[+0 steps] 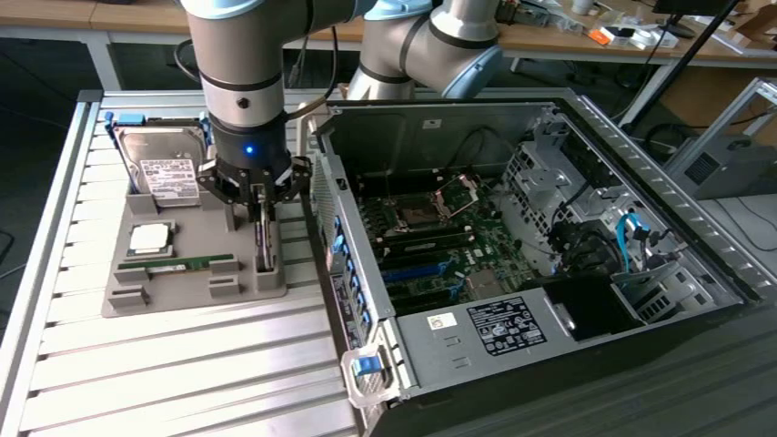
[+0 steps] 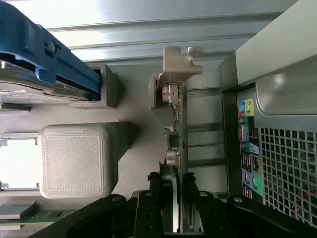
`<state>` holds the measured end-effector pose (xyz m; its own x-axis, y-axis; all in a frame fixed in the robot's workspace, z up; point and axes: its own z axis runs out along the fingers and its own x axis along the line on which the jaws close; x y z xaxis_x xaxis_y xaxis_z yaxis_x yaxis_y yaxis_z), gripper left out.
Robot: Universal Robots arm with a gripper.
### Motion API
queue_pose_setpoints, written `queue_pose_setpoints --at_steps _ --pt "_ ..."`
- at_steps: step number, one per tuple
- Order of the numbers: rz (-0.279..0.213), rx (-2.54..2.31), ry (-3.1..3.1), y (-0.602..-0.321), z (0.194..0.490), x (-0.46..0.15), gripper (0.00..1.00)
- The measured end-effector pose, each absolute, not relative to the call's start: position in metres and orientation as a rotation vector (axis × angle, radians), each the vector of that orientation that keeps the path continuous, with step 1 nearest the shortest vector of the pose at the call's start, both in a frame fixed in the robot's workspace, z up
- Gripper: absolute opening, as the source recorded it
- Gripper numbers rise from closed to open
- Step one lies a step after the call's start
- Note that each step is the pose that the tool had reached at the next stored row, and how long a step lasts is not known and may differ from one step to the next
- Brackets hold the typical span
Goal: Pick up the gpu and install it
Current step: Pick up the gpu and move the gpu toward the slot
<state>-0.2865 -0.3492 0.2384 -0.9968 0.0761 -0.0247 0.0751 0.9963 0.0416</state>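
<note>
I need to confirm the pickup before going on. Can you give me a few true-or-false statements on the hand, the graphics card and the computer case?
1. The hand is down on the graphics card, with a finger closed against each side. True.
2. The graphics card is already seated inside the computer case. False: it stands on edge in the gray tray, beside the case.
3. A hard drive lies in the same tray. True.
4. The computer case has its side panel on. False: the side is open and the motherboard shows.
</note>
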Motion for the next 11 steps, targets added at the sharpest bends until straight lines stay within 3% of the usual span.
queue_pose_setpoints --at_steps 11 --pt "0.063 0.118 3.112 -0.3492 0.2384 -0.2865 0.29"
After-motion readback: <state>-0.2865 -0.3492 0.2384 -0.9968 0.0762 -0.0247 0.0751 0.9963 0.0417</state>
